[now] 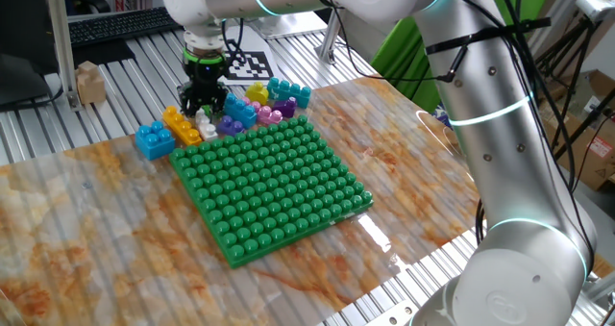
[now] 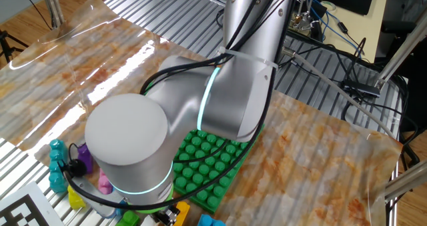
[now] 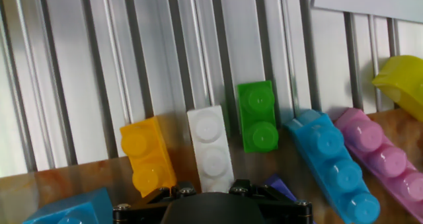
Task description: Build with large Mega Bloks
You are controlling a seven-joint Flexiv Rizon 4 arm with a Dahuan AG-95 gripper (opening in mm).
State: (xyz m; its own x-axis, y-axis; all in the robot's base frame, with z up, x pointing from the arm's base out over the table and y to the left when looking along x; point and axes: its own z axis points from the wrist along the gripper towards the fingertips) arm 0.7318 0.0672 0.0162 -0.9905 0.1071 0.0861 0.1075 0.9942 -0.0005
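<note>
White brick (image 3: 213,148) is lying directly ahead of the end effector (image 3: 210,196), orange brick (image 3: 147,154) and green brick (image 3: 258,116) flanking it; the hand view and one fixed view are showing the white brick beside the orange one, and the fingers are set partly open.

The hand (image 1: 204,93) hangs low over a tight cluster of bricks at the far edge of the green baseplate (image 1: 271,186). Directly beneath it, the orange brick (image 3: 147,155), white brick (image 3: 212,147) and green brick (image 3: 257,116) lie side by side with only narrow gaps. The long teal brick (image 3: 331,164) and pink brick (image 3: 378,151) crowd the right side, touching each other. A blue brick (image 1: 154,138) blocks the left. Beyond the bricks, the slatted desk (image 3: 99,65) lies open. The arm (image 2: 200,106) overhangs the baseplate in the other fixed view.
</note>
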